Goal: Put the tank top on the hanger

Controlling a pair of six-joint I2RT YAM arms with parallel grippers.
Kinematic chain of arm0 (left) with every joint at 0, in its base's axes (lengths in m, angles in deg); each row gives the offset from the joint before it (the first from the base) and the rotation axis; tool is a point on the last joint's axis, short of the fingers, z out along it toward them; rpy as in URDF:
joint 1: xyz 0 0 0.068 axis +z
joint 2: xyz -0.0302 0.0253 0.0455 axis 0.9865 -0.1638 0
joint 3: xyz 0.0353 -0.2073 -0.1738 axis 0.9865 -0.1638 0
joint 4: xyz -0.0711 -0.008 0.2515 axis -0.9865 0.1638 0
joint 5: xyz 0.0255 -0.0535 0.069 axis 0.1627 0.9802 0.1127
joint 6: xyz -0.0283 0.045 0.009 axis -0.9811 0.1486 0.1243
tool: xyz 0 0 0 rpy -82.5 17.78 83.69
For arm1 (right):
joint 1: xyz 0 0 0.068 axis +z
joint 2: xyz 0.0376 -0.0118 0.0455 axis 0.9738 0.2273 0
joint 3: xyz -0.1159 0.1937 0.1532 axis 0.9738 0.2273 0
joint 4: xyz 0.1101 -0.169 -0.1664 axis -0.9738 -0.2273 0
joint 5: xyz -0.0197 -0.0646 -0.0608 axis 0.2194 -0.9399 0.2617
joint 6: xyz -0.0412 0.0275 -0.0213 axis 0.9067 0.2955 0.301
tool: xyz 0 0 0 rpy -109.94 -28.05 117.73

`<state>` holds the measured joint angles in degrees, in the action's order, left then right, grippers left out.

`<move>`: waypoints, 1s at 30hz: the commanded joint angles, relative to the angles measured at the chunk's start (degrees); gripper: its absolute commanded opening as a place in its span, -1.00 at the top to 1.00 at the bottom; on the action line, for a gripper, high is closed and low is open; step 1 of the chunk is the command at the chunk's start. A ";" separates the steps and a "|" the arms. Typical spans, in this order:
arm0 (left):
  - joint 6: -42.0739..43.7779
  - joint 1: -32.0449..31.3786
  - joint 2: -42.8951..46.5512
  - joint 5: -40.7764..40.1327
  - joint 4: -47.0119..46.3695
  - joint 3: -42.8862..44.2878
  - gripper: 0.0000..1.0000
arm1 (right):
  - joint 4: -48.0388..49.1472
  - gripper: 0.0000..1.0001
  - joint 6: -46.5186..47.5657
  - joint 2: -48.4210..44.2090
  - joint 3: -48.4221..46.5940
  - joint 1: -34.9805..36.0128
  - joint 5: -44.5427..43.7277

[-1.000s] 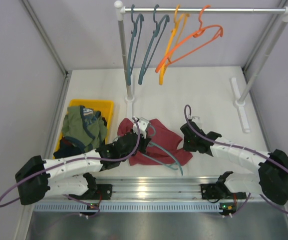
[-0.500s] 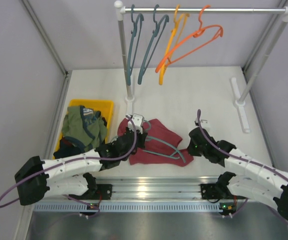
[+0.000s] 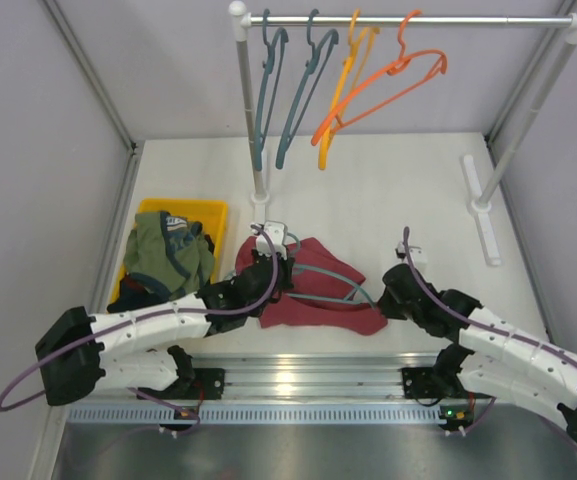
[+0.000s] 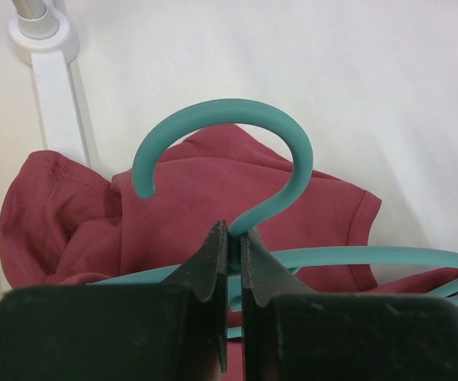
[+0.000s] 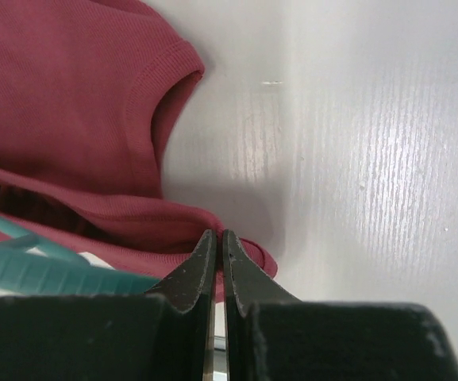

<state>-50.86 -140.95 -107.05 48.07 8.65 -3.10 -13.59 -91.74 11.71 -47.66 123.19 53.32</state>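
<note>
The maroon tank top (image 3: 313,308) lies crumpled on the white table between the two arms. The light teal hanger (image 3: 340,277) rests across it, its hook toward the far side. My left gripper (image 3: 275,270) is shut on the hanger's neck, just below the curved hook (image 4: 294,143), with the jaws pinching it (image 4: 234,240) over the red cloth (image 4: 205,198). My right gripper (image 3: 387,301) is at the tank top's right corner, shut on a folded edge of the cloth (image 5: 248,252). The armhole (image 5: 165,111) and one hanger arm (image 5: 46,270) show in the right wrist view.
A yellow bin (image 3: 215,212) at the left holds an olive-green garment (image 3: 166,255). Behind stands a clothes rack (image 3: 408,19) with two blue-teal hangers (image 3: 268,90) and orange and yellow ones (image 3: 388,78). Its post base (image 3: 259,192) sits just beyond the tank top; its right foot (image 3: 483,215) lies far right.
My right gripper moved right and toward the near edge, then shut on the tank top's right corner. The left gripper shifted the hanger slightly farther away, and the cloth stayed much as it was.
</note>
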 commanded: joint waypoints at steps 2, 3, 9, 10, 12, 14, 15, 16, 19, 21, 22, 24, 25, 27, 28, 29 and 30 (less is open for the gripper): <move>-1.36 0.26 -1.96 -2.79 0.89 3.92 1.00 | -1.94 1.00 -1.64 -2.26 -1.08 1.84 -2.68; -1.45 0.26 -2.05 -2.53 0.72 3.92 1.00 | -2.29 1.00 -1.73 -2.53 -1.17 2.19 -2.94; -1.80 0.35 -2.93 -2.26 0.81 3.48 1.00 | -3.00 1.00 -2.08 -4.02 -1.08 2.98 -3.73; -1.80 0.35 -3.02 -1.91 0.90 3.56 1.00 | -3.26 1.00 -2.17 -4.11 -1.26 3.15 -3.82; -1.27 0.44 -3.11 -0.95 0.37 3.39 1.00 | -3.53 1.00 -2.43 -4.46 -1.26 3.42 -4.26; -1.18 0.35 -3.28 -1.29 0.19 3.39 1.00 | -3.79 1.00 -2.35 -4.46 -1.61 3.60 -4.44; -1.36 0.44 -3.72 -1.47 0.37 3.56 1.00 | -3.79 1.00 -2.34 -4.64 -1.70 4.03 -4.61; -1.36 0.44 -3.90 -1.38 0.54 3.65 1.00 | -3.79 1.00 -2.26 -4.73 -1.96 4.04 -4.61; -1.18 0.53 -4.34 -1.21 0.63 4.00 1.00 | -4.32 1.00 -2.43 -4.64 -2.23 4.82 -4.96; -1.18 0.61 -4.69 -1.03 0.72 4.44 1.00 | -4.23 1.00 -2.43 -4.90 -2.14 5.35 -5.05; -1.01 0.70 -5.12 -0.86 0.72 4.44 1.00 | -4.23 1.00 -2.69 -5.08 -2.14 5.35 -5.23; -1.01 0.70 -5.74 -0.50 0.81 4.62 1.00 | -4.41 1.00 -2.78 -5.25 -2.57 5.53 -5.66; -0.92 0.70 -5.92 -0.15 0.81 4.71 1.00 | -4.41 1.00 -2.61 -5.25 -2.84 5.53 -5.84; -1.27 0.70 -6.44 -1.37 1.94 5.14 1.00 | -4.67 1.00 -2.17 -5.17 -4.15 5.79 -6.02; -1.36 0.88 -6.79 -1.56 2.47 5.41 1.00 | -4.76 1.00 -1.99 -5.08 -4.59 5.97 -5.93; -0.92 1.31 -6.88 -1.38 2.57 5.76 1.00 | -4.85 1.00 -1.90 -4.99 -4.86 6.14 -6.11; -0.66 1.32 -6.89 -0.42 2.22 5.76 1.00 | -4.93 1.00 -1.82 -4.99 -5.30 6.32 -6.37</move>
<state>-51.98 -140.30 -113.79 47.68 11.66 -0.28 -18.42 -93.68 7.29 -48.99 127.95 48.97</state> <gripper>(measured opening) 0.057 0.012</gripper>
